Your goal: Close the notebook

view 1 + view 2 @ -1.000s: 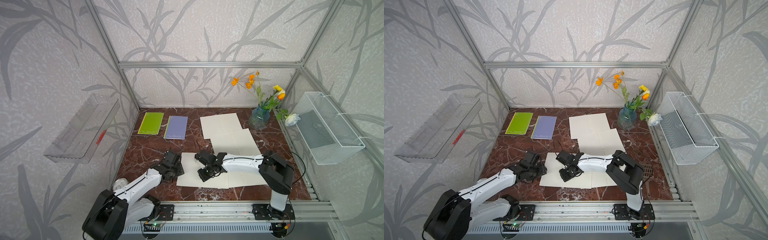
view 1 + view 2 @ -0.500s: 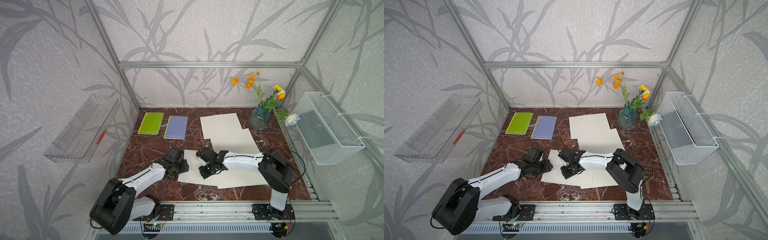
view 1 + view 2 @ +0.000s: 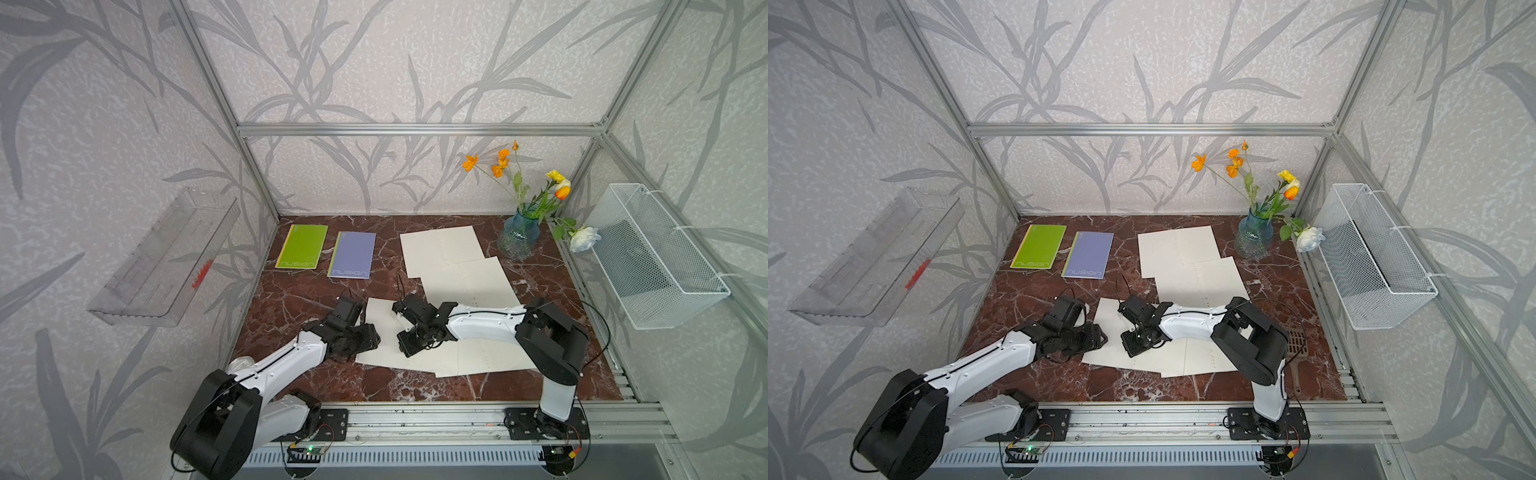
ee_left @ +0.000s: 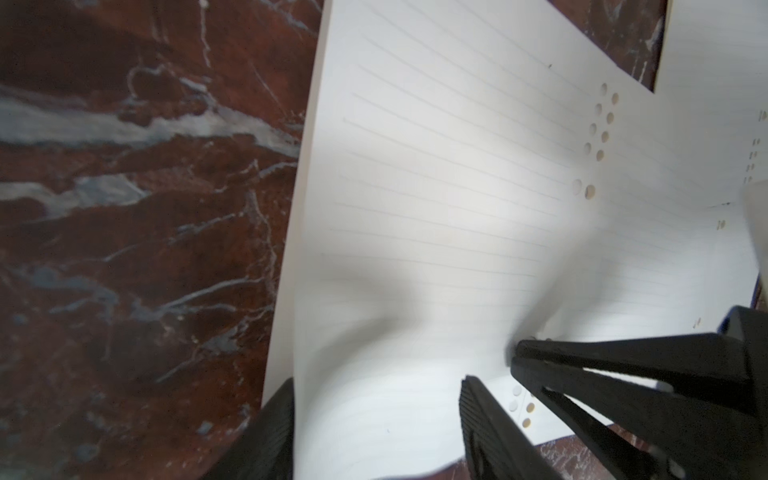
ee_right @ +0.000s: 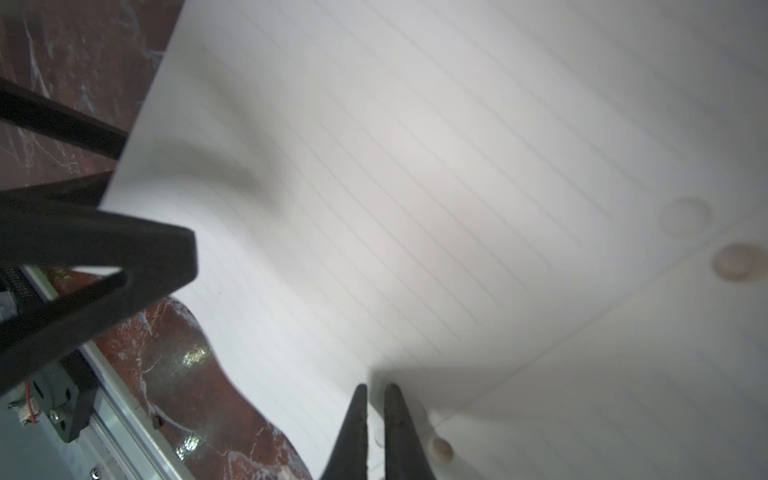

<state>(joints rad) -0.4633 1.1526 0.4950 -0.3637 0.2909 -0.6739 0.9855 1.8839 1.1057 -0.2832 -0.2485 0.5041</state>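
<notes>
On the marble table (image 3: 291, 299) we count two closed notebooks at the far left, a green one (image 3: 302, 246) and a lilac one (image 3: 352, 254), lying side by side with long axes running front to back. To their right lie three other open notebooks, one at the back (image 3: 441, 250), one (image 3: 469, 282) overlapping its near corner and one nearer the front under the right arm. A blue vase (image 3: 517, 237) of flowers stands at the far right corner, apart from the paper. A clear tray (image 3: 166, 257) and a wire basket (image 3: 656, 257) hang on the side walls.

The open notebook (image 3: 415, 353) we are to close lies near the front, middle of the table, long axis running left to right, its left page lifted and buckled. Our left gripper (image 4: 376, 399) straddles that page's outer edge with jaws partly apart; we cannot tell if they press it. Our right gripper (image 5: 375, 399) has jaws almost together, tips on the page near the punched holes (image 5: 440, 449); whether paper sits between them we cannot tell. The right arm (image 3: 486, 326) lies across the spread.
</notes>
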